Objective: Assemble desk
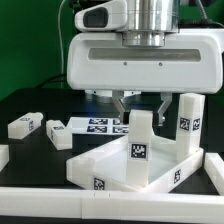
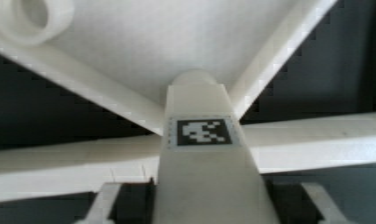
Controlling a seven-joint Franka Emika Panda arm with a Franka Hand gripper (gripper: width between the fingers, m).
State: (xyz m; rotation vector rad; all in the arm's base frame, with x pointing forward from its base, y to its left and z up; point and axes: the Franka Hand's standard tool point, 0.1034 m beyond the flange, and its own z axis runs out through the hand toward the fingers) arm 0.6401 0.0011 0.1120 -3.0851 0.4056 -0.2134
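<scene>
Desk leg (image 2: 203, 100), black-and-white square tag (image 2: 204, 132)

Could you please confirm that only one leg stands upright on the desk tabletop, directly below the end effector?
Not quite: two legs stand upright on the tabletop, not one. The exterior view shows the middle leg directly below the end effector, and a second leg upright toward the exterior view's right.
</scene>
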